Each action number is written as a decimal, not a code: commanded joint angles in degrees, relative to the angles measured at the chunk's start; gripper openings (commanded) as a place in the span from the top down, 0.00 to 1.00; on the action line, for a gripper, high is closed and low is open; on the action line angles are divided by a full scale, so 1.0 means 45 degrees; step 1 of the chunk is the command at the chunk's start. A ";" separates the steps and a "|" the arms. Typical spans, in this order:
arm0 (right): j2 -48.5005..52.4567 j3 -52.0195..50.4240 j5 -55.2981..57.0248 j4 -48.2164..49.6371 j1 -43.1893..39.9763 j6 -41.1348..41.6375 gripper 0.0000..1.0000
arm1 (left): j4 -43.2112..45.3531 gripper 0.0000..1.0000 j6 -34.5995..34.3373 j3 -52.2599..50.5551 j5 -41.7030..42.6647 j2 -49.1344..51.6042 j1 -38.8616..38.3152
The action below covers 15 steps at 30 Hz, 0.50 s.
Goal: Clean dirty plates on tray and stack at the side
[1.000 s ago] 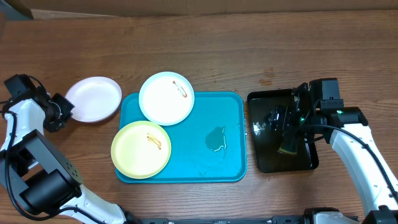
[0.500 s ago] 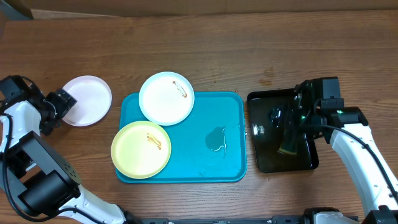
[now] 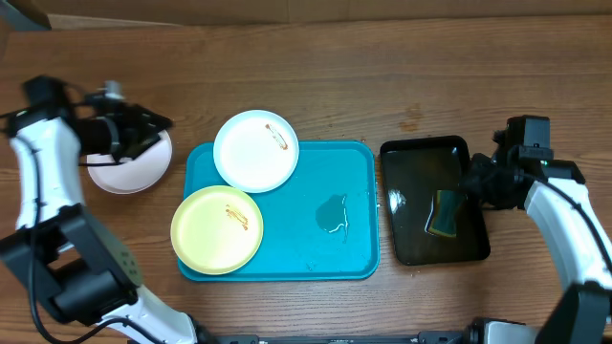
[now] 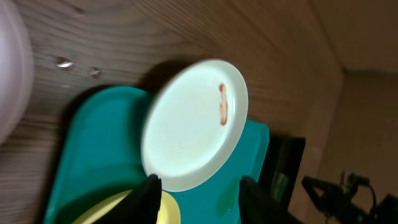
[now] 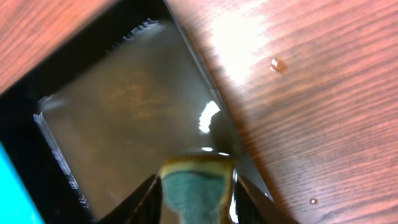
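The turquoise tray (image 3: 287,250) carries a pale yellow plate (image 3: 217,229) with a brown smear. A white smeared plate (image 3: 255,150) overlaps the tray's far-left corner. Another white plate (image 3: 120,172) lies on the wood left of the tray. My left gripper (image 3: 153,134) hovers over that plate's far edge, pointing right, open and empty. The left wrist view shows the smeared white plate (image 4: 196,124) beyond the left gripper (image 4: 199,186). My right gripper (image 3: 475,182) stands open at the black tray's right rim. A green-and-yellow sponge (image 3: 445,212) lies in that tray, seen past the right gripper (image 5: 198,190).
A black tray (image 3: 411,244) holding dark liquid sits right of the turquoise tray. A small puddle (image 3: 332,213) lies on the turquoise tray's right half. Water drops (image 5: 274,63) dot the wood beside the black tray. A cardboard edge runs along the table's far side.
My left gripper let go of the white plate left of the tray and swung up over it. My right gripper released the sponge into the black tray and drew back to the right.
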 commanded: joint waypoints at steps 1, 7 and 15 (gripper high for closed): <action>0.0792 0.0301 0.0126 0.0151 -0.0345 0.0296 0.62 | -0.0554 0.58 0.1205 0.0160 -0.0534 -0.0665 -0.1141; 0.1088 0.0301 -0.0063 -0.0155 -0.0287 0.0204 0.62 | -0.0738 0.55 0.1156 0.0160 -0.1273 -0.0738 -0.2521; 0.0884 0.1880 -0.2186 -0.1355 -0.0272 -0.0680 0.45 | -0.0816 0.55 0.0879 0.0160 -0.1802 -0.0738 -0.2739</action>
